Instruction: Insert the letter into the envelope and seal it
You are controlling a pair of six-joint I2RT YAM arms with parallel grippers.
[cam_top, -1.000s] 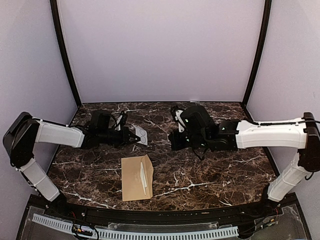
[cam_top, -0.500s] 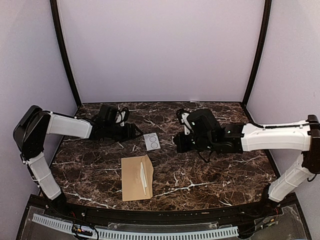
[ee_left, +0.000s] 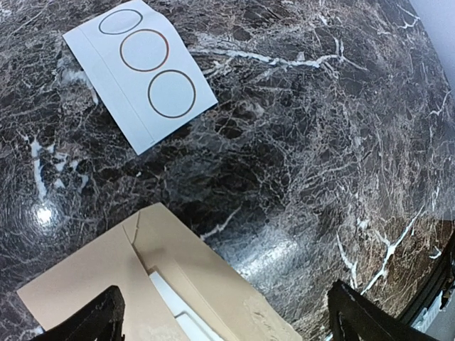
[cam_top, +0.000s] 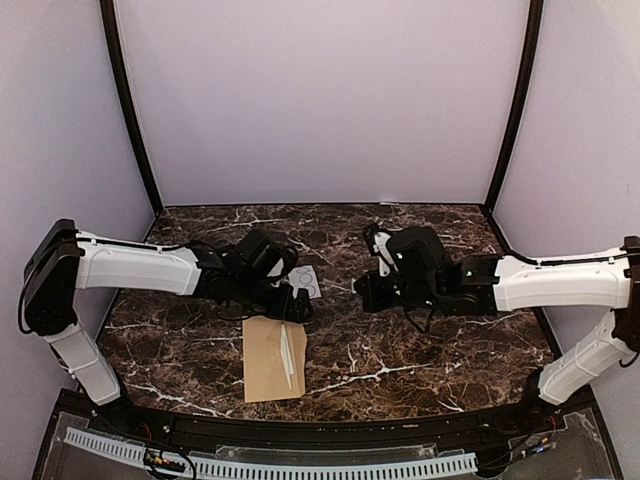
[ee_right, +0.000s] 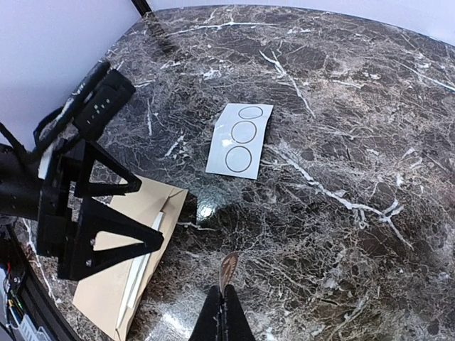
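Bright even light, small glare spots on glossy marble table (ee_left: 44, 213), sharp

A small white sticker card (ee_left: 139, 71) printed with three brown-outlined circles lies flat on the dark, white-veined marble desk (cam_top: 430, 350), enclosed by plain lilac walls (cam_top: 320, 100).

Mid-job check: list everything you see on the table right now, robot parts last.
envelope: one, tan-brown with a thin white strip, lying flat at the near middle of the table.
sticker card: one, white with three circles, just beyond the envelope and apart from it.
table: one, dark marble with white veins, under everything.
left gripper: one, black, open, above the envelope's far end.
right gripper: one, black, shut, over bare marble to the right of the card.
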